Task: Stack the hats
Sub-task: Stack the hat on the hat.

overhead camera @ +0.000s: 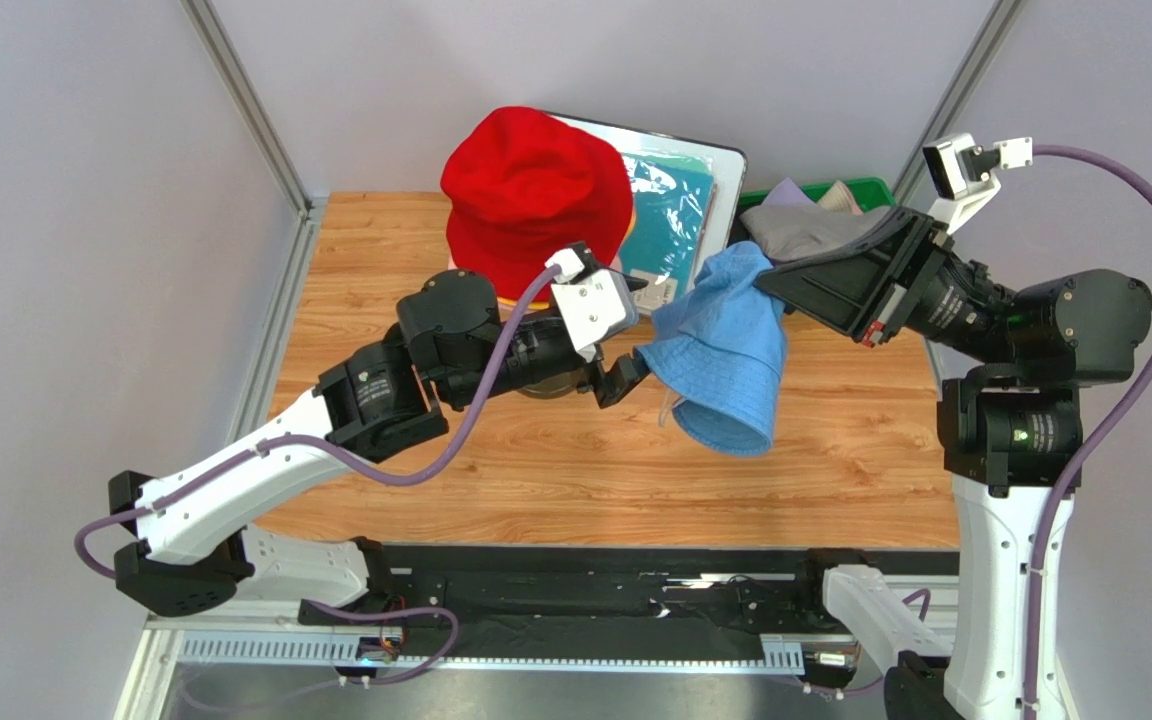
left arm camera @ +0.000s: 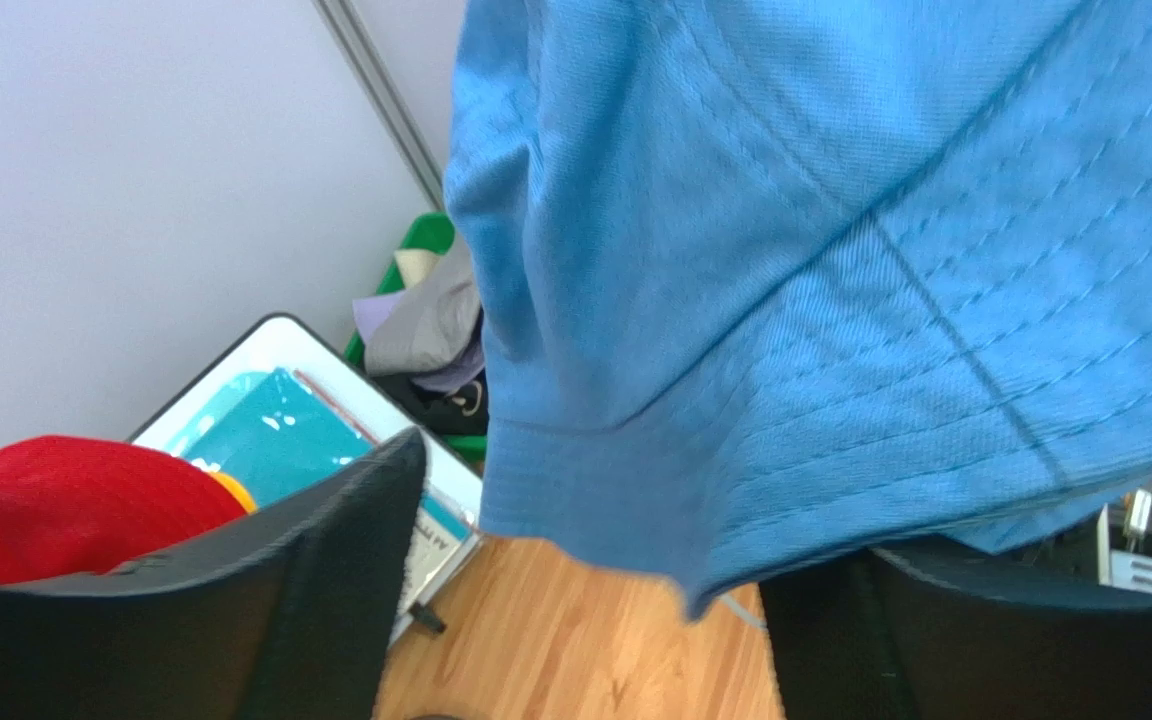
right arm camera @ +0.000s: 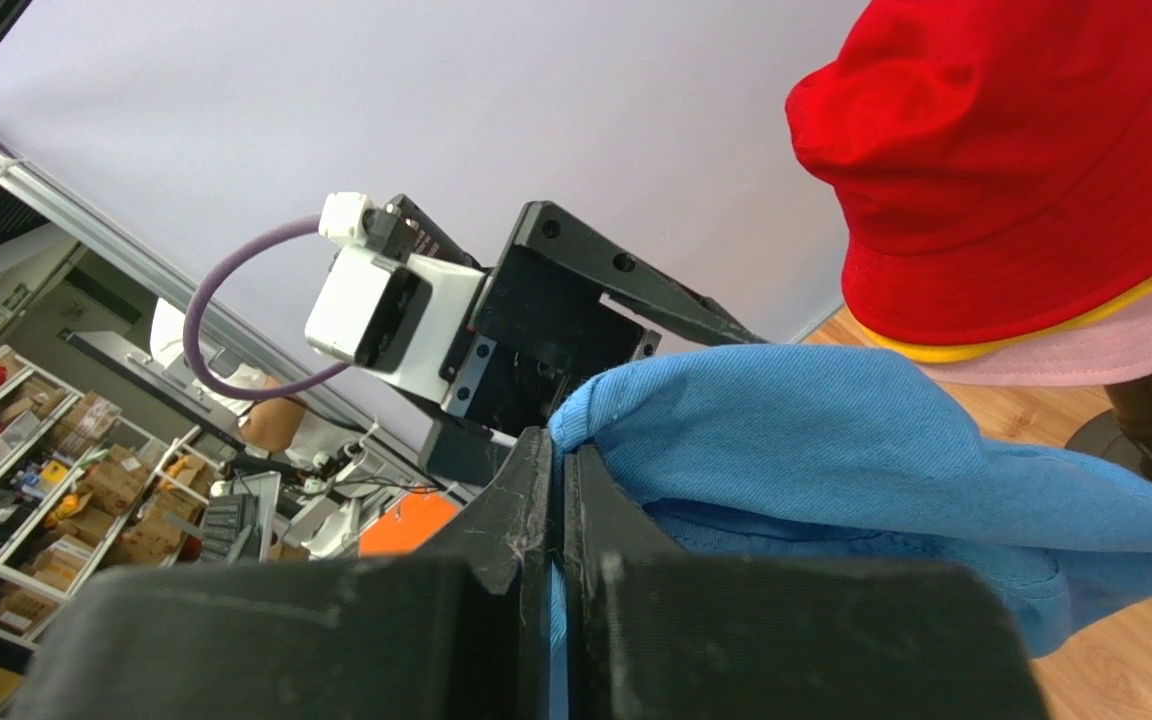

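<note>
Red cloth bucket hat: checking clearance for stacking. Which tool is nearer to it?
Left. The left tool sits just below-right of the red cloth bucket hat in the top view; the right tool, shut on the blue cloth bucket hat, is farther right.

The blue hat [left arm camera: 838,270] overruns the left wrist view's top and right edges. The red hat [right arm camera: 1033,150] covers all but brim slivers of, apparently, an orange-yellow hat [right arm camera: 1018,348] and a pink hat [right arm camera: 1138,348]

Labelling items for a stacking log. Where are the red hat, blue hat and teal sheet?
red hat [overhead camera: 534,180]: top external view, on its crown.
blue hat [overhead camera: 725,360]: top external view, middle of the hanging cloth.
teal sheet [overhead camera: 675,218]: top external view, bare part beside the red hat.
</note>
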`<control>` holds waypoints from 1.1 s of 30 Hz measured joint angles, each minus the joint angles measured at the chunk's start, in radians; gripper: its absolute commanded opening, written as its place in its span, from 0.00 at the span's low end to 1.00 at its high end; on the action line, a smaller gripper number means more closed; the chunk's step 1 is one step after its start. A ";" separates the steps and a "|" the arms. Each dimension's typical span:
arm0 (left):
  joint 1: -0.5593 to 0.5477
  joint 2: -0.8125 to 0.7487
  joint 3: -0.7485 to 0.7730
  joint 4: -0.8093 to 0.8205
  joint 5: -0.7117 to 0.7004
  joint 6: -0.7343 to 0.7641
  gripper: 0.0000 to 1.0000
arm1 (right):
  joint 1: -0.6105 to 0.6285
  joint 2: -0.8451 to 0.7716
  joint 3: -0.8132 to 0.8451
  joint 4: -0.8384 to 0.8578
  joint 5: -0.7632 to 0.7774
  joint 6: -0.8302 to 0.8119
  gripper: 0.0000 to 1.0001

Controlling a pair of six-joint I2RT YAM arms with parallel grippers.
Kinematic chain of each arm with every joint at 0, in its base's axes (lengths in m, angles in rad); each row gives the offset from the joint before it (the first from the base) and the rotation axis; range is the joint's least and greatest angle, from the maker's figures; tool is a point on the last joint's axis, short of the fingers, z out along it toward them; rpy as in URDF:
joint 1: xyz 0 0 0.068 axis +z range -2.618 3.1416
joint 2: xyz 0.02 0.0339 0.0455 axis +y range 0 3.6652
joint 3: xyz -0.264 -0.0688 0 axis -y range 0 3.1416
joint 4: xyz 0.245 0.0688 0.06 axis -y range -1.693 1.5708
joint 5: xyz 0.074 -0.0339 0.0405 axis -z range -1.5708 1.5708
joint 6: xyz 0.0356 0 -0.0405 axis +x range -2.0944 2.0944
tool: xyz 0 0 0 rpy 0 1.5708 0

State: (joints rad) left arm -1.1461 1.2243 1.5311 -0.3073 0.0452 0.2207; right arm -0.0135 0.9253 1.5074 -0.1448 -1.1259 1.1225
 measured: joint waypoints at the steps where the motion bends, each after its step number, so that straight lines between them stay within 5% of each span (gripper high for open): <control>1: 0.000 0.000 0.000 0.015 0.002 0.005 0.55 | 0.001 -0.002 -0.006 0.009 -0.002 0.003 0.00; 2: 0.000 -0.001 0.000 0.028 0.006 0.006 0.47 | 0.002 -0.003 -0.011 0.014 -0.002 0.007 0.00; 3: 0.000 -0.001 0.000 0.041 0.010 0.005 0.23 | 0.003 -0.004 -0.017 0.020 -0.002 0.008 0.00; 5: 0.000 0.001 0.008 0.052 0.024 0.002 0.01 | 0.004 -0.005 -0.034 0.027 -0.002 0.008 0.00; 7: 0.000 0.006 0.029 0.051 0.032 0.002 0.00 | 0.005 0.000 -0.042 0.011 -0.001 -0.012 0.02; 10: -0.001 0.030 0.111 0.032 0.023 0.006 0.00 | 0.005 0.012 -0.038 -0.082 0.023 -0.103 0.48; 13: -0.002 0.082 0.260 -0.028 -0.005 0.004 0.00 | 0.006 0.018 -0.008 -0.262 0.113 -0.264 0.66; 18: -0.003 0.256 0.644 -0.231 -0.083 -0.031 0.00 | 0.007 -0.048 0.000 -0.485 0.349 -0.451 0.79; 22: -0.004 0.388 0.859 -0.372 -0.135 -0.073 0.00 | 0.006 -0.187 -0.044 -0.544 0.473 -0.533 0.80; 27: -0.004 0.479 0.897 -0.487 -0.197 -0.107 0.00 | 0.006 -0.356 -0.074 -0.554 0.505 -0.586 0.79; 33: -0.006 0.562 0.903 -0.529 -0.247 -0.114 0.00 | 0.006 -0.363 -0.077 -0.565 0.531 -0.605 0.78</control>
State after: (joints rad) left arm -1.1519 1.7863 2.4344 -0.8360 -0.2020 0.1070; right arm -0.0074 0.5625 1.4303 -0.7094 -0.5949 0.5179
